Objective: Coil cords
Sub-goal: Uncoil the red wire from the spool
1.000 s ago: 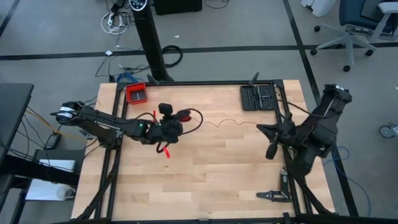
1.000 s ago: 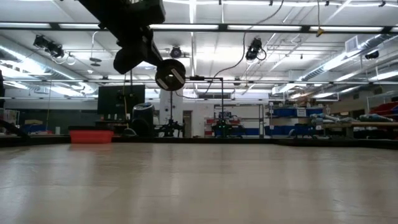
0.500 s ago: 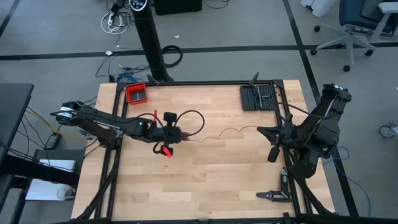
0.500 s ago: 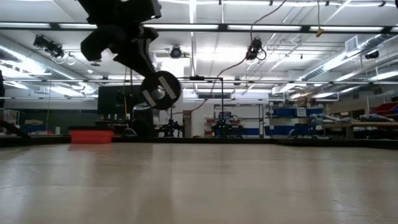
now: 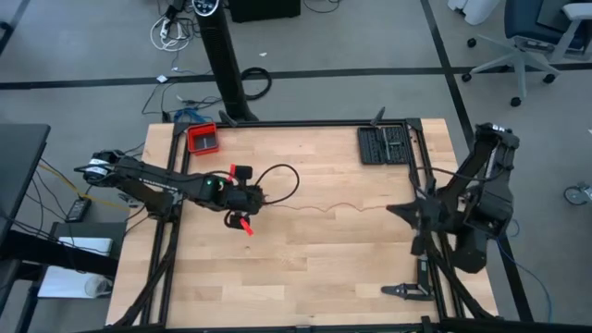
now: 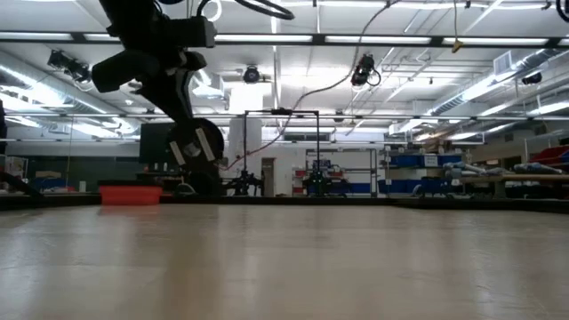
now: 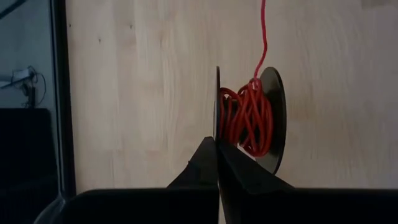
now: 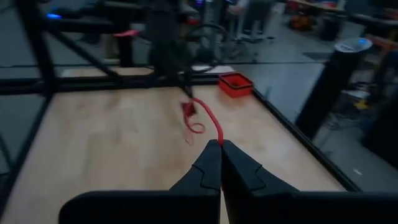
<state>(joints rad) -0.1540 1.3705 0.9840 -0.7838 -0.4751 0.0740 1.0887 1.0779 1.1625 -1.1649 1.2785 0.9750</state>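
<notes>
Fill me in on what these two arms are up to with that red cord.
The left gripper is shut on a black spool with red cord wound around it, held above the left half of the table. The cord rises through the air to the right gripper, which is shut on the other end near the right edge. Some cord is still unwound between them.

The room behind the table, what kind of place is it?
Probably a robot lab or workshop: bare ceiling pipes and strip lights, shelves of gear, an office chair, and a robot arm winding red cord at a wooden table.
</notes>
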